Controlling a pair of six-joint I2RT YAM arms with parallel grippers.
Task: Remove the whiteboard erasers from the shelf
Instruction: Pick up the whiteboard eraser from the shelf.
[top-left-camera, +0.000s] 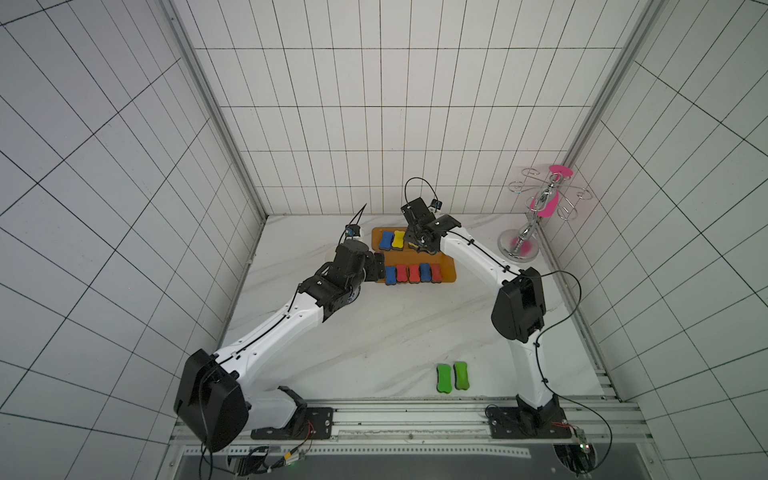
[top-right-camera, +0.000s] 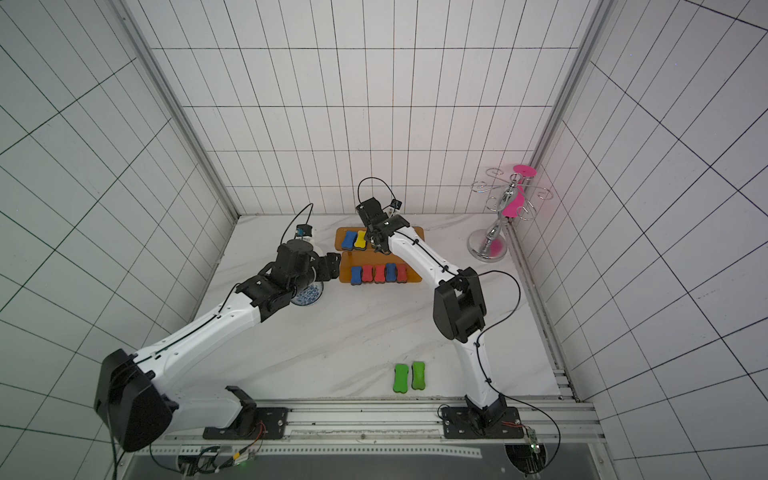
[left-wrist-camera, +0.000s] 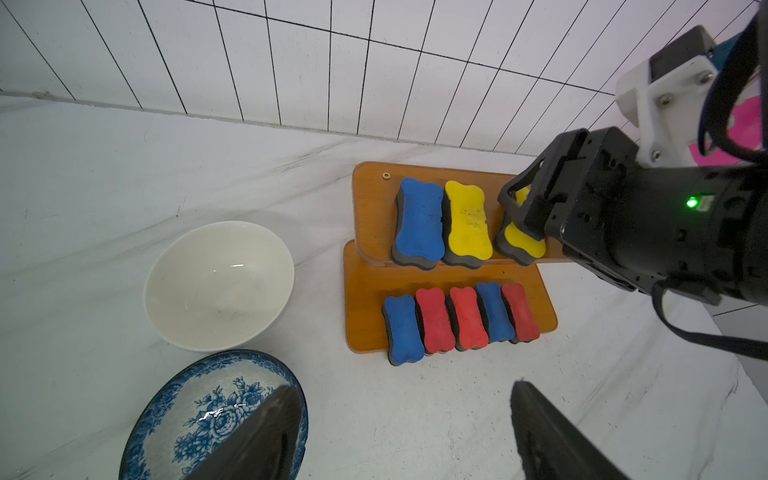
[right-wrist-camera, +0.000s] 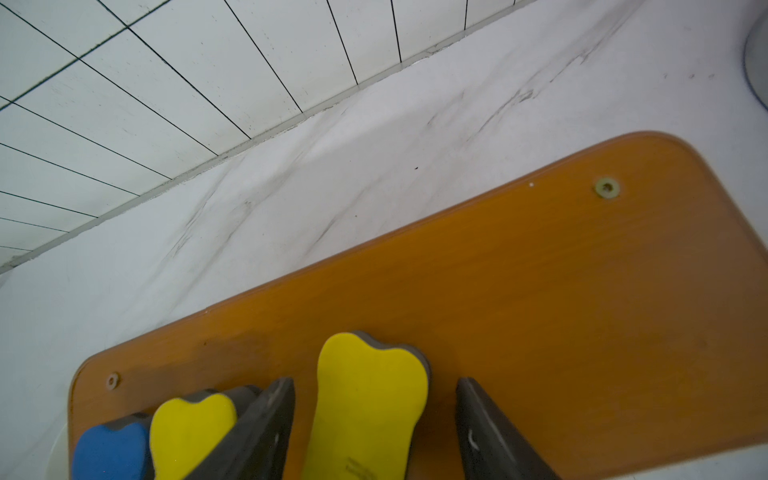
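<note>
The right end effector (right-wrist-camera: 374, 382) stood over the upper board of the shelf (left-wrist-camera: 365, 299) with its fingers apart. One finger was on either side of the outer yellow eraser (left-wrist-camera: 524, 244), and in the right wrist view neither quite touched it. That eraser lay flat, felt side down, at the right end of the three on the upper board. Its long axis ran across the board, in line with the fingers, so a closing would likely take it across its narrow waist. The inner finger sat in the gap to the second yellow eraser (left-wrist-camera: 465, 222), beyond which lay a blue eraser (left-wrist-camera: 419, 222). That gap looked tight, so nudging the neighbour seemed the main risk. The left end effector (left-wrist-camera: 405, 385), also apart and empty, hung off the shelf's left end, nearer the lower-row erasers (left-wrist-camera: 467, 318) than the upper board. Two green erasers (top-left-camera: 444, 377) already lay on the tabletop (top-left-camera: 374, 332), well clear of the shelf.
</note>
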